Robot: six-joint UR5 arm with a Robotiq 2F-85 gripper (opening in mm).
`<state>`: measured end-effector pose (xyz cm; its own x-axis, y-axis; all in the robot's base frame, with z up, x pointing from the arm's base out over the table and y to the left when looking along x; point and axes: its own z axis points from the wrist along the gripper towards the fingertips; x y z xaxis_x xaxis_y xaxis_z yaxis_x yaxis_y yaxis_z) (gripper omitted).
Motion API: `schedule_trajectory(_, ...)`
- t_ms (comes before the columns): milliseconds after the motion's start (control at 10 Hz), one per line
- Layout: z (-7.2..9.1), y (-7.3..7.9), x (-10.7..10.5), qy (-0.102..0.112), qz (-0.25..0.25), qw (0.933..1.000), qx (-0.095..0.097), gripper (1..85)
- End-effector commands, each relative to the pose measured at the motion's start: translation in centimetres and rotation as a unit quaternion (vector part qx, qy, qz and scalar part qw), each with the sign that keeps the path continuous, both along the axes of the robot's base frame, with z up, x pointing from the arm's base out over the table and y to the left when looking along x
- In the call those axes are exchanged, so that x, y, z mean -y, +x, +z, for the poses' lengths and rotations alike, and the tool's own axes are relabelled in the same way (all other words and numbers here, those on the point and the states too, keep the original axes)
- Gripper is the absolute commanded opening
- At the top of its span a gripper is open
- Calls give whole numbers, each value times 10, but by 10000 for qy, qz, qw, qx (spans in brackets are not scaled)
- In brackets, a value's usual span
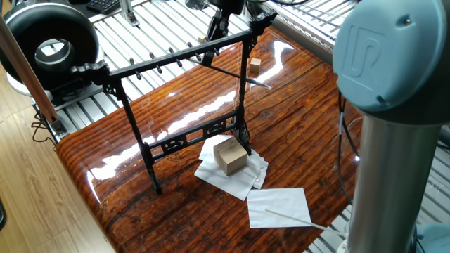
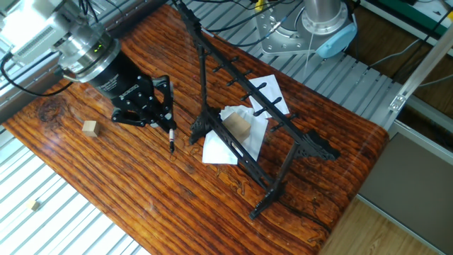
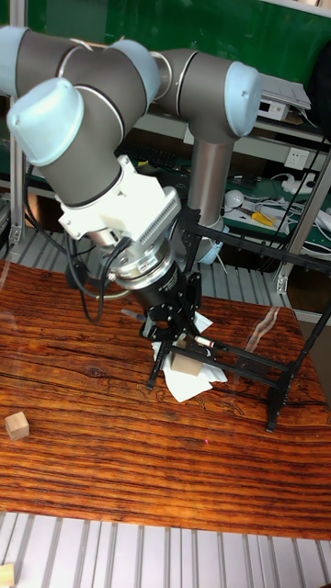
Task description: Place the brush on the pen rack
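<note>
end effector [image 2: 164, 122] clamped on the brush [image 2: 170, 138], tip down high above the desk [image 2: 106, 184] | pen rack [image 2: 262, 106] at its 3 o'clock | pickup done, hanging on a peg left

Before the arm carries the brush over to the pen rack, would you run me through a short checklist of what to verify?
1. Brush held by the gripper: ok, it hangs below the fingers.
2. Brush tip off the table: ok.
3. Pen rack upright on both legs: ok.
4. Top-bar pegs free: ok, nothing hangs there.
5. Small wooden cube outside the path: ok, it lies on the far side of the gripper from the rack.
</note>
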<state>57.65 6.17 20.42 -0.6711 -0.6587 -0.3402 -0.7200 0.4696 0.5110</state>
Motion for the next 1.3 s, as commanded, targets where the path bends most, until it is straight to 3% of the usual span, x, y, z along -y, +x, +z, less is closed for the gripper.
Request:
schedule_trajectory(0,11,-10,-10,143,-47,9999,-1,10)
schedule_trajectory(200,11,-9,-11,143,-15,9999,33,10)
schedule_trajectory(300,12,-9,-13,209,153,9995,161,10)
schedule_trajectory(400,11,-11,-12,244,548,9974,401,10)
schedule_trajectory(500,7,-14,-5,137,1017,9924,676,10)
schedule_trajectory(700,4,-11,1,22,1387,9853,996,10)
schedule_trajectory(800,-2,-10,10,-170,1541,9822,1062,10)
schedule_trajectory(1200,-10,-14,27,-503,1609,9812,938,10)
